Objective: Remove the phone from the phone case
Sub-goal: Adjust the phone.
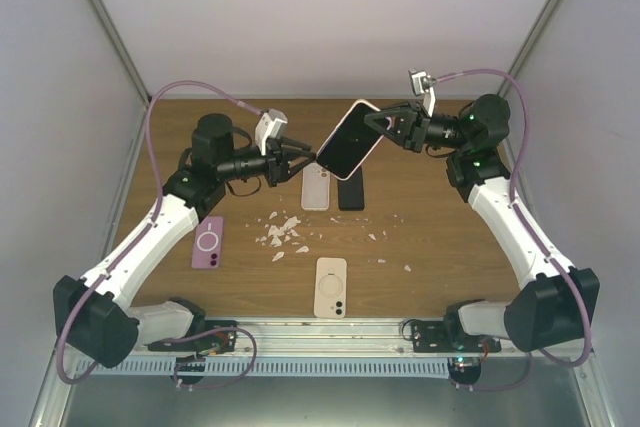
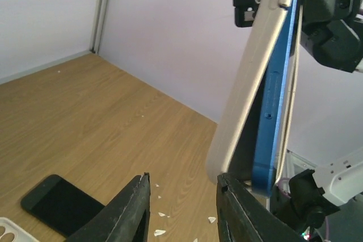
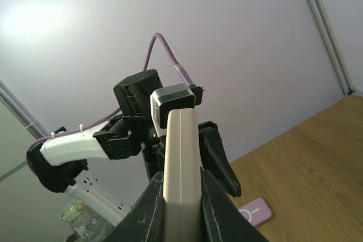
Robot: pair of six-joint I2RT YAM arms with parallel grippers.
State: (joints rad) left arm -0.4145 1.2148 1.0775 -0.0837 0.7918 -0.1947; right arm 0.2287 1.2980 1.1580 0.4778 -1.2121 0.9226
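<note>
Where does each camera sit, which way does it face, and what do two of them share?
Top external: above and behind the arms, looking down at the table; left arm and right arm show, right gripper holding the cased phone.
Left wrist: on the left arm, facing the cased phone edge-on; own fingers below.
Right wrist: on the right arm, facing the left arm; own fingers clamp the cased phone.
Shared: all three see the cased phone.

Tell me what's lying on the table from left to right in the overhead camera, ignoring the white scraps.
Purple case, cream case, beige case, black phone. The beige case is nearer the front.
</note>
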